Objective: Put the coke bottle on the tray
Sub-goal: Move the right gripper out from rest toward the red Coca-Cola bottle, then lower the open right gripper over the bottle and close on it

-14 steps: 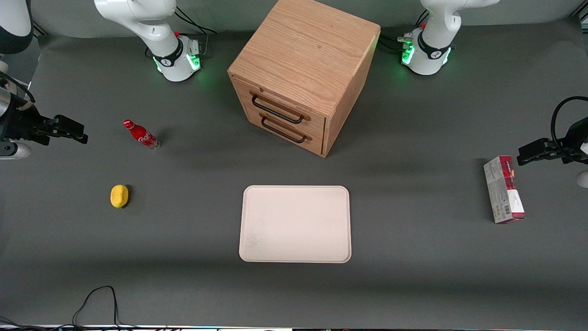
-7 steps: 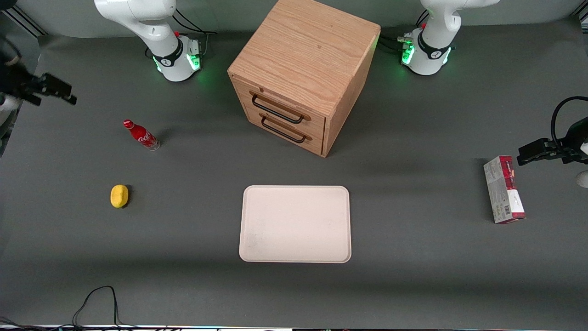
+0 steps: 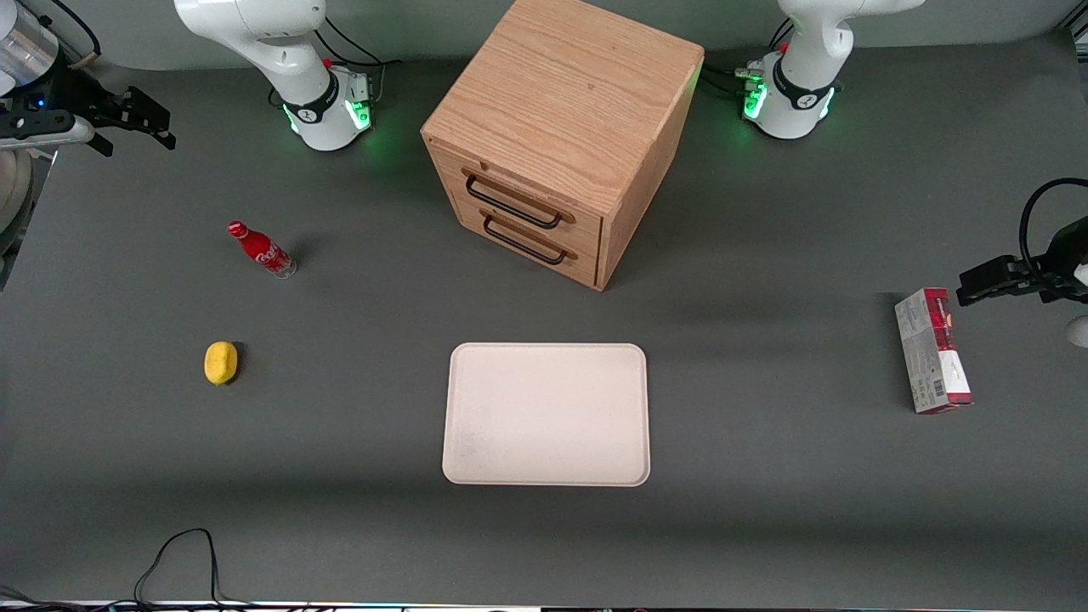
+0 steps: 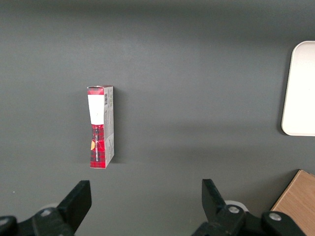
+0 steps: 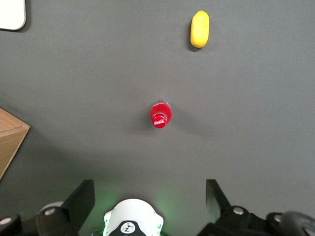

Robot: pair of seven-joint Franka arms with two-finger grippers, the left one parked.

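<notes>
The coke bottle (image 3: 261,249) is small and red with a red cap, and it stands upright on the dark table mat. From straight above, its cap (image 5: 160,115) faces the right wrist camera. My right gripper (image 3: 140,123) hangs open and empty, high over the working arm's end of the table and farther from the front camera than the bottle. Its fingers stand wide apart, with the gripper (image 5: 149,191) well clear of the bottle. The cream tray (image 3: 546,414) lies flat near the table's middle, nearer the front camera; one corner of the tray (image 5: 11,12) shows from the wrist.
A yellow lemon (image 3: 221,363) lies nearer the front camera than the bottle. The wooden drawer cabinet (image 3: 561,127) stands mid-table, with the tray in front of its drawers. A red-and-grey carton box (image 3: 932,350) lies toward the parked arm's end. Another arm's base (image 3: 327,110) sits beside the gripper.
My right gripper has swung away from the front camera, from about level with the bottle to well past it. The bottle, tray and lemon have not moved.
</notes>
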